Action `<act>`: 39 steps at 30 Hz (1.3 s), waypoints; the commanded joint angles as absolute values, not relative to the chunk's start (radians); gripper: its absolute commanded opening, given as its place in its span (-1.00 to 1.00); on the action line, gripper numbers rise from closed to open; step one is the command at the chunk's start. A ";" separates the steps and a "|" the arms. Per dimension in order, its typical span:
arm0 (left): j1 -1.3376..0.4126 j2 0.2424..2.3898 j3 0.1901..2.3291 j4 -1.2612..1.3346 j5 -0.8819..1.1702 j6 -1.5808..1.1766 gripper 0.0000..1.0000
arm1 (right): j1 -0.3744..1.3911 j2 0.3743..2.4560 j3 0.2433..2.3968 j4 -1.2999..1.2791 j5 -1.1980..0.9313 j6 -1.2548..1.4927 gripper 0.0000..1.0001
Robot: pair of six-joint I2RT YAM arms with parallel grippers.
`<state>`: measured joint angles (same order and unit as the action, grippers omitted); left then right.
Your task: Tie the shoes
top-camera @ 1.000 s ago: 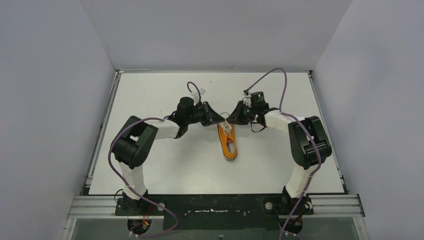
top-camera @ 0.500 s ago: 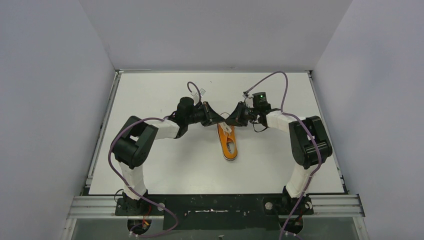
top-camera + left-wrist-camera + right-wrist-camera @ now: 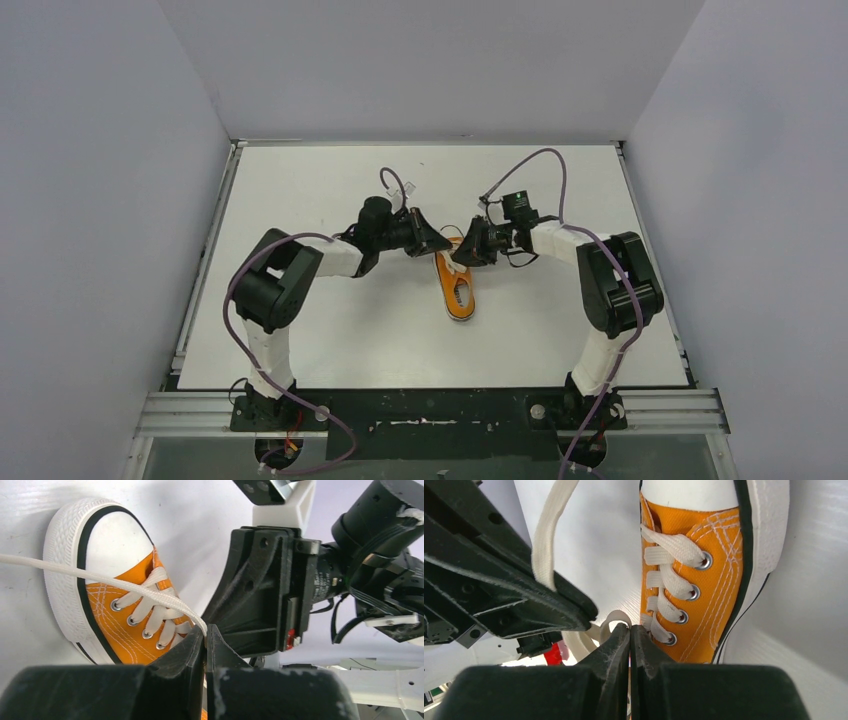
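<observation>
The orange sneaker [image 3: 460,292] lies on the white table [image 3: 320,320], toe away from the arm bases. Both grippers meet over its laced front. My left gripper [image 3: 443,243] is shut on a white lace; in the left wrist view the lace [image 3: 100,573] runs taut from the left edge across the toe cap [image 3: 107,542] into the closed tips [image 3: 205,630]. My right gripper [image 3: 456,257] is shut; in the right wrist view its tips [image 3: 629,629] pinch a small lace loop [image 3: 617,616] beside the eyelets of the sneaker [image 3: 716,590]. Another lace strand [image 3: 545,540] hangs from the left gripper's finger [image 3: 499,575].
Purple cables [image 3: 545,160] arch above both wrists. Grey walls [image 3: 110,200] enclose the table on three sides. A metal rail [image 3: 430,410] with the arm bases runs along the near edge.
My right gripper has moved nearer, over the shoe's laces. My left gripper has edged slightly right, still holding its lace. The shoe has not moved.
</observation>
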<state>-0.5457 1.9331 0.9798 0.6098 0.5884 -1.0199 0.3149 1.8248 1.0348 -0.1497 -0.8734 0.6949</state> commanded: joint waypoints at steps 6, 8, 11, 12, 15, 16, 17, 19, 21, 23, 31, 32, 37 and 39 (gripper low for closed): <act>-0.558 2.031 1.080 0.670 0.624 -1.035 -1.00 | 0.314 1.806 1.150 -0.352 -0.884 0.535 -0.96; -0.560 2.043 1.089 0.672 0.624 -1.035 -1.00 | 0.312 1.806 1.166 -0.388 -0.875 0.515 -0.89; -0.560 2.054 1.087 0.675 0.625 -1.032 -1.00 | 0.312 1.814 1.217 -0.495 -0.841 0.457 -0.75; -0.561 2.057 1.085 0.676 0.626 -1.031 -1.00 | 0.312 1.815 1.229 -0.520 -0.828 0.443 -0.72; -0.563 2.069 1.076 0.688 0.627 -1.039 -1.00 | 0.312 1.815 1.269 -0.591 -0.783 0.408 -0.61; -0.563 2.072 1.075 0.694 0.627 -1.042 -1.00 | 0.312 1.817 1.286 -0.615 -0.772 0.396 -0.58; -0.564 2.075 1.073 0.699 0.627 -1.044 -1.00 | 0.311 1.822 1.302 -0.636 -0.762 0.387 -0.56; -0.565 2.075 1.074 0.701 0.629 -1.045 -1.00 | 0.312 1.818 1.325 -0.672 -0.741 0.371 -0.51; -0.565 2.075 1.074 0.701 0.629 -1.045 -1.00 | 0.311 1.822 1.354 -0.733 -0.704 0.344 -0.46; -0.565 2.075 1.075 0.699 0.631 -1.043 -1.00 | 0.305 1.820 1.388 -0.814 -0.644 0.312 -0.36; -0.565 2.079 1.075 0.705 0.632 -1.050 -1.00 | 0.381 1.661 1.358 -0.915 -0.429 0.303 -0.04; -0.565 2.079 1.076 0.708 0.632 -1.053 -1.00 | 0.423 1.635 1.342 -0.888 -0.409 0.349 -0.08; -0.565 2.074 1.081 0.705 0.636 -1.053 -1.00 | 0.582 1.538 1.231 -0.714 -0.239 0.540 -0.26; -0.564 2.075 1.084 0.698 0.642 -1.049 -1.00 | 0.613 1.540 1.209 -0.653 -0.223 0.575 -0.29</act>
<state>-0.5613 2.0762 1.0481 0.6464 0.6106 -1.0496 0.5743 1.5730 1.2537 -0.7990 -0.3523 0.4431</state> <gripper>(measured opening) 0.007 0.367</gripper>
